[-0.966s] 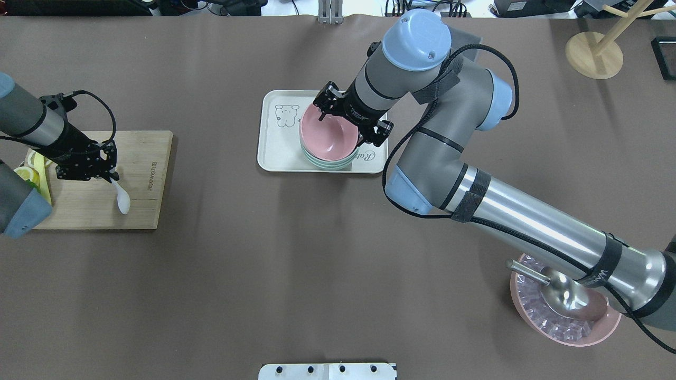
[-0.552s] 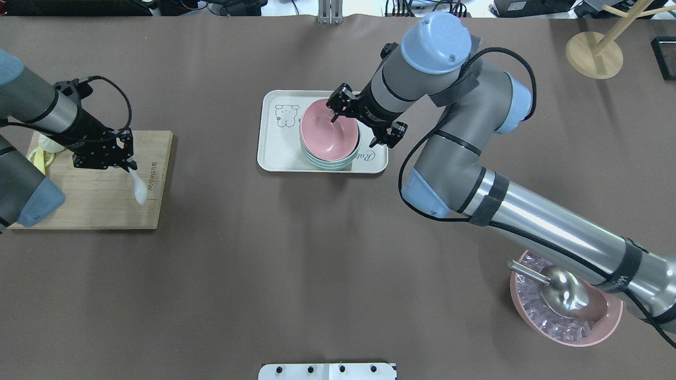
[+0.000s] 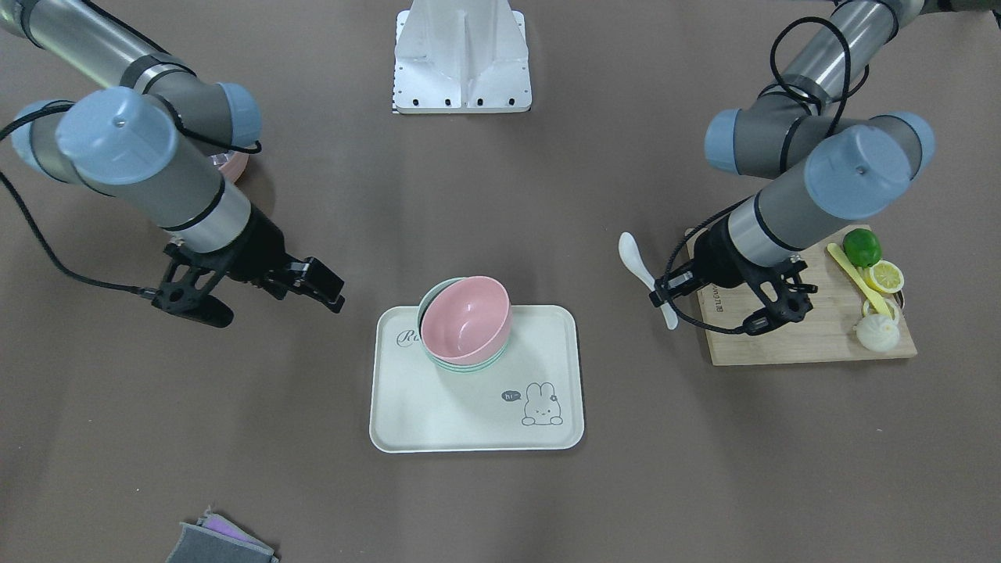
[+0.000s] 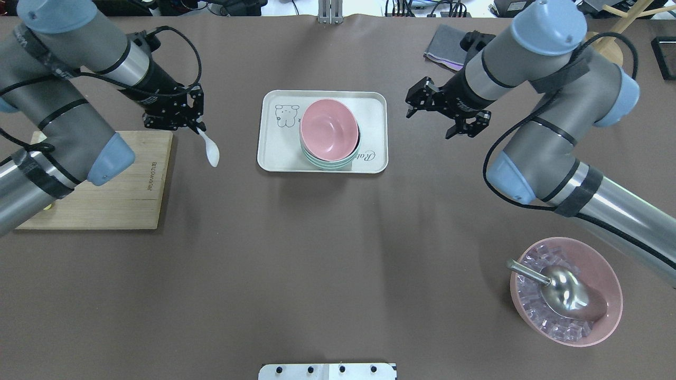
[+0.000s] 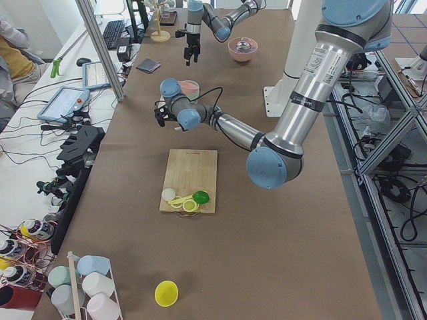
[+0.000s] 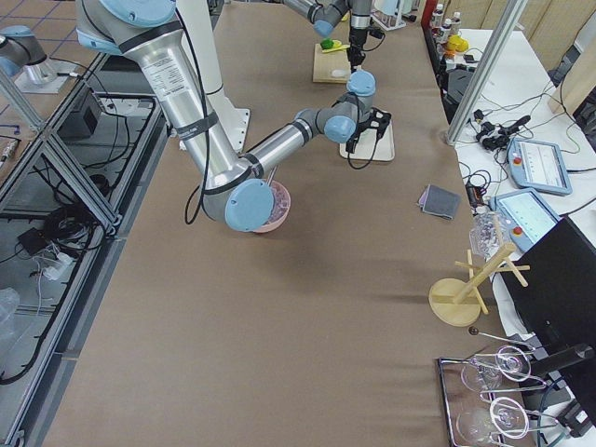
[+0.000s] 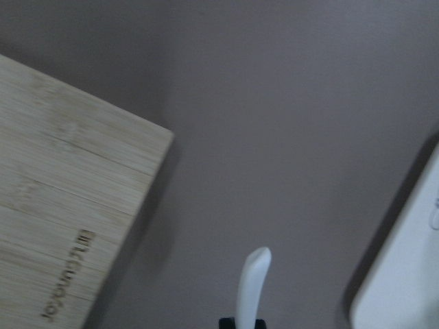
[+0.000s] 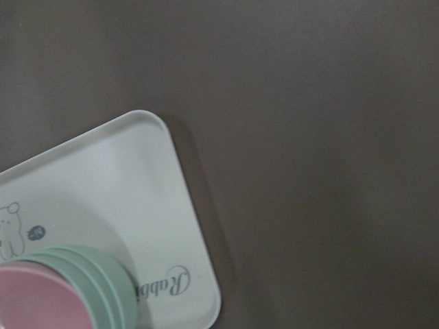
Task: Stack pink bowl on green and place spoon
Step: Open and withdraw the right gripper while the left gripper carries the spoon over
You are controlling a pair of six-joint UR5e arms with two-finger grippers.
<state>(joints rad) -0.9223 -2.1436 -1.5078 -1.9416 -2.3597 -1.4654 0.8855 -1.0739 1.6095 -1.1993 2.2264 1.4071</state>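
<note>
I see pink bowl (image 4: 328, 128) nested in green bowls (image 4: 323, 163) on tray (image 4: 280, 155). Left gripper (image 4: 198, 126) clamps white spoon (image 4: 211, 153) near tray; right gripper (image 4: 428, 125) spread, empty.

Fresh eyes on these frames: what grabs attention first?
The pink bowl sits nested on the green bowls, on the robot-right half of the tray, mid-table. The left tool holds a white spoon by its handle, over bare table between the cutting board and the tray. The right tool hangs open and empty off the tray's other side.
</note>
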